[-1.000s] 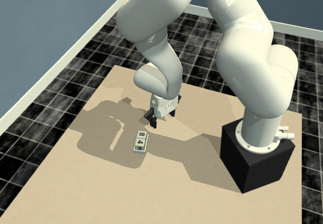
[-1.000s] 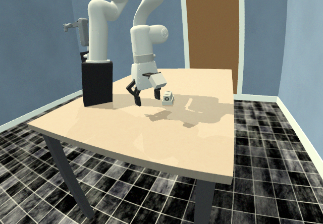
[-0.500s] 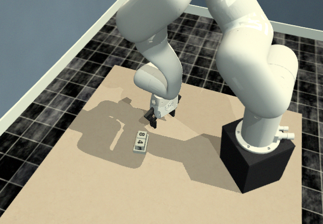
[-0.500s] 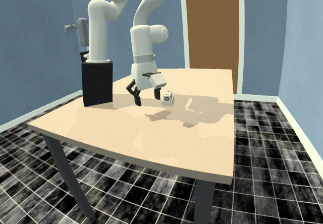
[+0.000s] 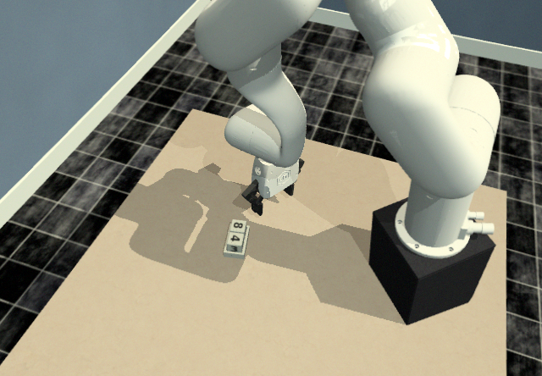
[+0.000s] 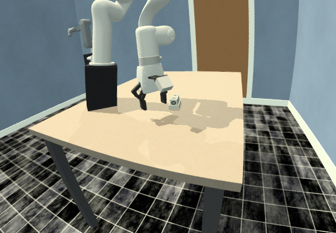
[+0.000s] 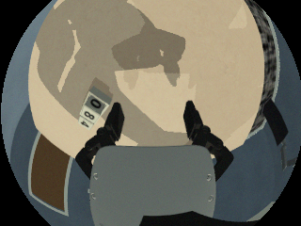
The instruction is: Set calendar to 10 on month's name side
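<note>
Evidently, black-fingered hand wide, empty; pale boxy cubes, probably smooth, in shallow rectangular tray.

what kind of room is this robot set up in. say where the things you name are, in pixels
Hard to name exactly, perhaps a plain test room or small lab: an arm (image 5: 406,113) (image 6: 101,35) bolted to a black block (image 5: 394,258) (image 6: 101,86) on a table (image 5: 174,319) (image 6: 163,149), blue walls and a dark tiled floor around it.
</note>
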Motion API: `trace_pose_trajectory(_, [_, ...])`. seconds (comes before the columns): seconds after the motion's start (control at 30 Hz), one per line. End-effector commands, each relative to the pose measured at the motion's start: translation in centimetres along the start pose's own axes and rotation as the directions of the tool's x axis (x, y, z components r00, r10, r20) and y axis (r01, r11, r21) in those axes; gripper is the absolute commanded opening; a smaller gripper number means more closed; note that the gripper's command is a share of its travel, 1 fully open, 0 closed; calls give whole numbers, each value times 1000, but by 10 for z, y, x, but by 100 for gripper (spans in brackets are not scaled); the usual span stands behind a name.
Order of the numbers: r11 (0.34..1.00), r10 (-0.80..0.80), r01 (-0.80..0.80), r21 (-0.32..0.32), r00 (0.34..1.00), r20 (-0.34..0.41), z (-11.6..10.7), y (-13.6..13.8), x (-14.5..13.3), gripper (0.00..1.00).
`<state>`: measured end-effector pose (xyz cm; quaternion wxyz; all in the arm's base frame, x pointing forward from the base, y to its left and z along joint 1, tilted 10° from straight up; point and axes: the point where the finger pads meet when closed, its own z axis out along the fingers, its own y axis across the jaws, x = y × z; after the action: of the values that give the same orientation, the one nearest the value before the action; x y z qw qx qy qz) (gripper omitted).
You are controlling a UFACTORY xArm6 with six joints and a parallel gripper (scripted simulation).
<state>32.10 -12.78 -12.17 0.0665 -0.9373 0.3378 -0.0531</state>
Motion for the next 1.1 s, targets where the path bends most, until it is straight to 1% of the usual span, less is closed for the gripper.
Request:
trace_pose_trajectory(0.0, [1000,0,0,0,1000,-2,-8,0,1,100])
trace_pose_trajectory(0.2, [1000,0,0,0,1000,-2,-33,0,1,100])
trace_pose_trajectory(0.27, [1000,0,0,0,1000,-2,-33,0,1,100])
trace_pose_trajectory(0.4, [1000,0,0,0,1000,-2,-49,0,1,100])
trace_pose_trajectory(0.5, [1000,0,0,1,1000,-2,-57,0,1,100])
trace_pose_trajectory(0.63, [1000,0,0,0,1000,-2,-60,0,1,100])
trace_pose_trajectory(1.07, [1000,-1,1,0,1000,-2,-60,0,1,100])
